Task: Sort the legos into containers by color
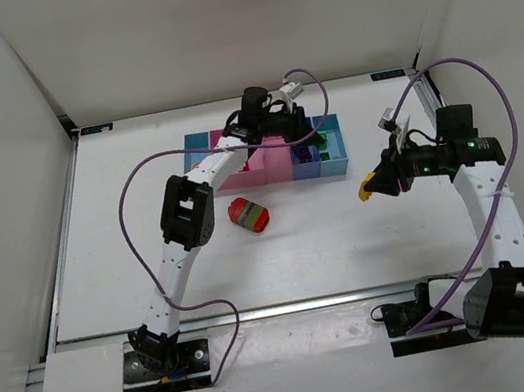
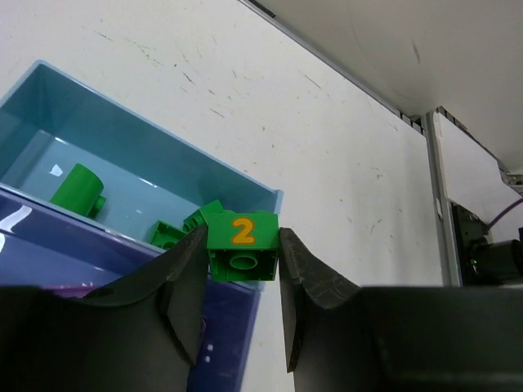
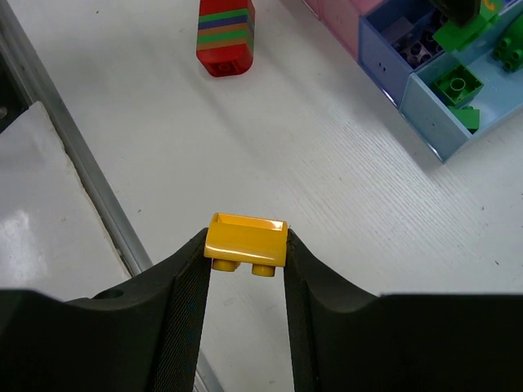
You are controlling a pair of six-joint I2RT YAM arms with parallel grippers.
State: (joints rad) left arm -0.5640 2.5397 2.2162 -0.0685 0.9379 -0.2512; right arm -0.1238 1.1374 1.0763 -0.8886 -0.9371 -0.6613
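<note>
Two grippers, both loaded.

Top view: left gripper [image 1: 306, 144] over right end of containers row [image 1: 194, 146], far centre of table [image 1: 126, 230]. Right gripper [image 1: 370, 187] well right of row, clamping yellow brick [image 1: 366, 190]. Striped chunk [image 1: 248, 215] on table just in front of row.

Left wrist: fingers clamped on green brick [image 2: 242, 245] marked "2", over seam between dark blue bin [image 2: 98, 253] and light blue bin [image 2: 49, 98]. Green legos [image 2: 78, 192] inside latter.

Right wrist: yellow brick pinched above table, striped chunk upper left, bins upper right.

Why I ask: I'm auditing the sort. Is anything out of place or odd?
One multicoloured lego chunk lies on the table in front of the containers, outside them, its colours stuck together.
</note>
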